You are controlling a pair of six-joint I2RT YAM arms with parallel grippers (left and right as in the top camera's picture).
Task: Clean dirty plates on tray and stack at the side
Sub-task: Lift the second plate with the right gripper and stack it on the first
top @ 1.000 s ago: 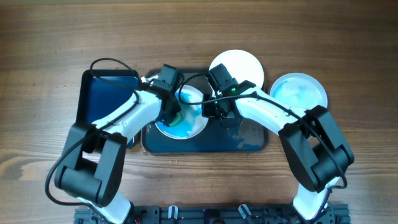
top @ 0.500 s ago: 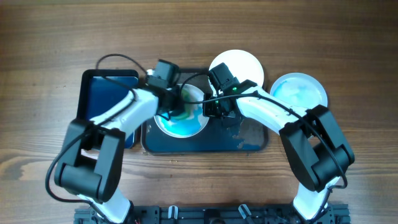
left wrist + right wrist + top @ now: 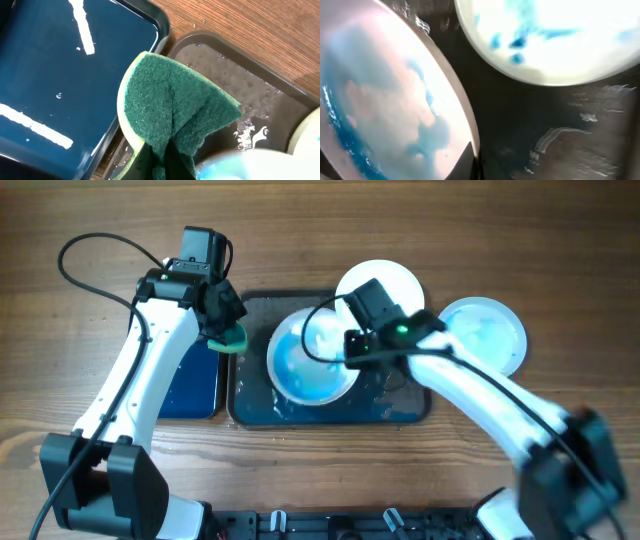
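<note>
Blue residue was spread across the plate [image 3: 308, 365], which was clamped at its rim by the right gripper [image 3: 352, 350] and appeared lifted above the dark tray [image 3: 400, 408] at mid-counter. The green sponge [image 3: 230, 337] was pinched in the left gripper [image 3: 224, 325], nearer the counter's left edge, beside the blue tray [image 3: 185, 385]. So thin a hold on a wet rim could be lost. The plate might then be dropped, or the white plate [image 3: 385, 280] toward the far edge struck.
</note>
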